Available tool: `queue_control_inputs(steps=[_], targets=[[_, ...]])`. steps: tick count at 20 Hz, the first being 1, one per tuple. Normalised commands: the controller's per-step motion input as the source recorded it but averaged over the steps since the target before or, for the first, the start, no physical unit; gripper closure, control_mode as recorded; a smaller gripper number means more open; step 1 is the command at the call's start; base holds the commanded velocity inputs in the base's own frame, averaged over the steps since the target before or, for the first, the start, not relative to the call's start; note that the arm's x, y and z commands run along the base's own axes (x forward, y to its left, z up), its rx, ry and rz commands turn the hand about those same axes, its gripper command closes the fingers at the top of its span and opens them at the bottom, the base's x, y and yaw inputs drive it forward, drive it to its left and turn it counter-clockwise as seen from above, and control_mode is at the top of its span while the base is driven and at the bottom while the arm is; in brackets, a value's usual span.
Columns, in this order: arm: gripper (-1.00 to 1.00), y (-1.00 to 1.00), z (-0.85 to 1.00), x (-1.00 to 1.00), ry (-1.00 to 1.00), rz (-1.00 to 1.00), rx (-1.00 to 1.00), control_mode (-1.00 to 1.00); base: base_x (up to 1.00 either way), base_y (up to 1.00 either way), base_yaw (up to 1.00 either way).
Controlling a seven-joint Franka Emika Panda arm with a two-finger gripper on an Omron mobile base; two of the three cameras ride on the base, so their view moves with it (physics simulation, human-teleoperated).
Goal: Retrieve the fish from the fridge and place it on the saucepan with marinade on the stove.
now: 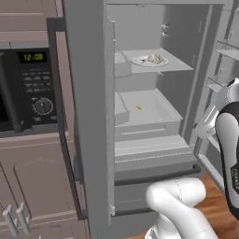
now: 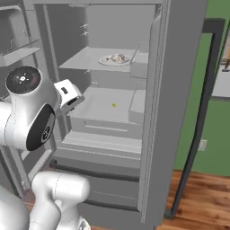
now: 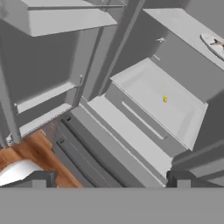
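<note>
Left base view: the tall grey fridge stands open through the middle of the frame. The small pale grey-beige fish lies on a round white plate on the upper shelf, upper right of centre. A tiny yellow speck sits in the tray below. A black-fronted microwave is at the left.

Right base view: the fish rests on its plate at upper centre (white arm at left).

Hand view: the dark fingers stand wide apart at the bottom, holding nothing; the fish is at the upper right edge.
</note>
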Motion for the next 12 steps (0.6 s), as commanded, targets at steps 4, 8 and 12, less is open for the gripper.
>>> queue_control_inputs(steps=[4,8,12], targets=[[-1.0,0.0,0.0,0.0,0.0,0.0,0.0,1.0,0.79,0.0,-0.01],[-1.0,0.0,0.0,0.0,0.0,0.0,0.0,1.0,0.89,0.0,0.0],[-1.0,0.0,0.0,0.0,0.0,0.0,0.0,1.0,0.91,0.0,-0.03]])
